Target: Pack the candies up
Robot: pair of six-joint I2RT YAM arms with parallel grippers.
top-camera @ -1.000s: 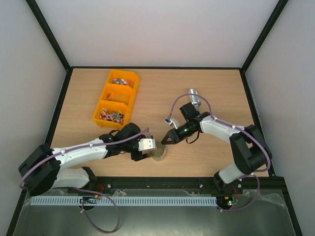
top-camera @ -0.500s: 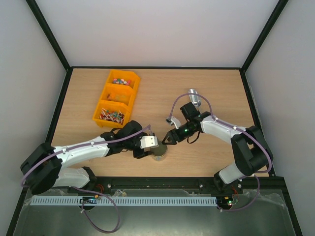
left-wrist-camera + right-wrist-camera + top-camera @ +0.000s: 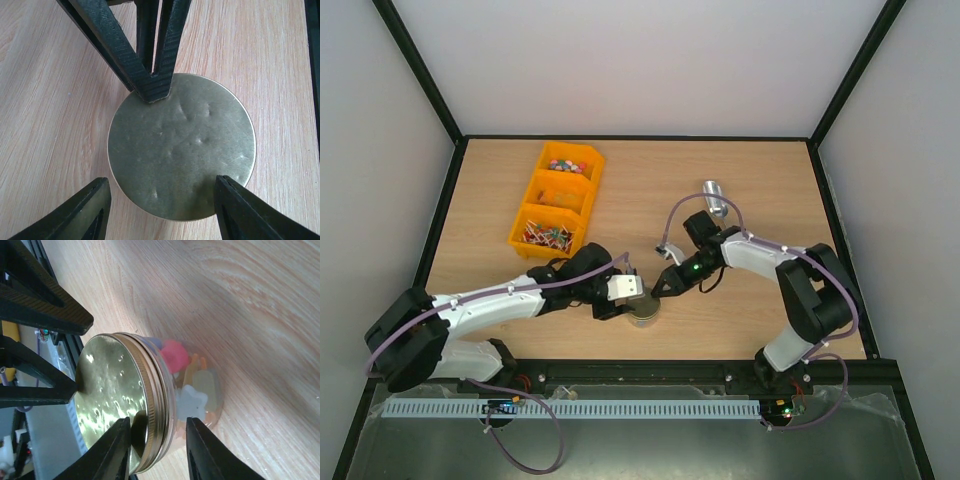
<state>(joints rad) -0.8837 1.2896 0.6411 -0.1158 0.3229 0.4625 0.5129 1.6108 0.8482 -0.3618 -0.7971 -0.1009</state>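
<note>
Here, jar (image 3: 642, 312) sits near front edge of counter (image 3: 720, 180), left tool (image 3: 162, 195) spread open around its gold lid (image 3: 182, 150), right tool (image 3: 160, 422) straddling the rim, grip unclear.

You can see a wooden surface (image 3: 770, 165) with white walls (image 3: 640, 60) around it. On the far left sits an orange bin (image 3: 590, 190) with three boxes in a row. The near box holds thin red and white sticks (image 3: 546, 236). On the far right lies a small shiny silver thing (image 3: 713, 196); you cannot tell what it is. Near the middle stands a glass jar (image 3: 200, 390) with a round gold lid (image 3: 182, 147) on top. A long grey rail (image 3: 620, 409) runs along the near edge.
</note>
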